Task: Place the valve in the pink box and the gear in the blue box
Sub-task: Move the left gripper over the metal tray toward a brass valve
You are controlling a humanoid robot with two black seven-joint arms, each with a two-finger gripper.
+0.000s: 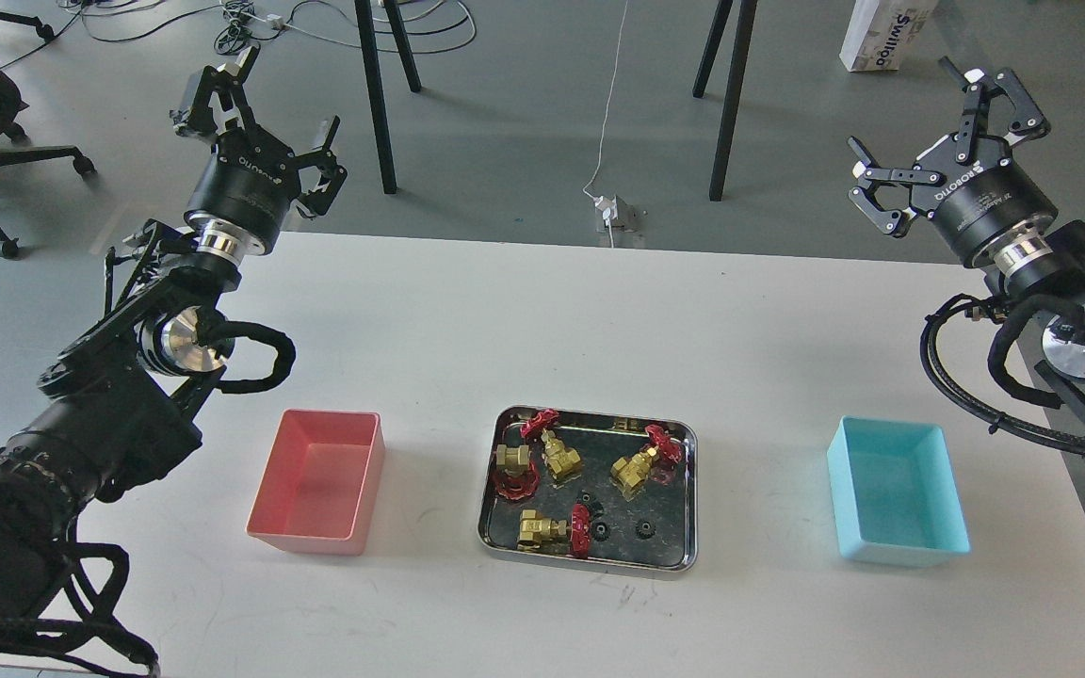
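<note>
- Left gripper [265, 99]: raised over the far left table edge, fingers spread wide, nothing between them.
- Right gripper [938, 127]: raised at the far right, fingers spread wide, nothing between them.
- Steel tray [588, 557] at table centre holds 4 brass valves; nearest-front valve [547, 529] lies on its side.
- 4 black gears in the tray's front part; one gear [643, 529] lies apart, right of the others.
- Pink box [318, 480] left of tray; blue box [896, 490] right of it.
</note>
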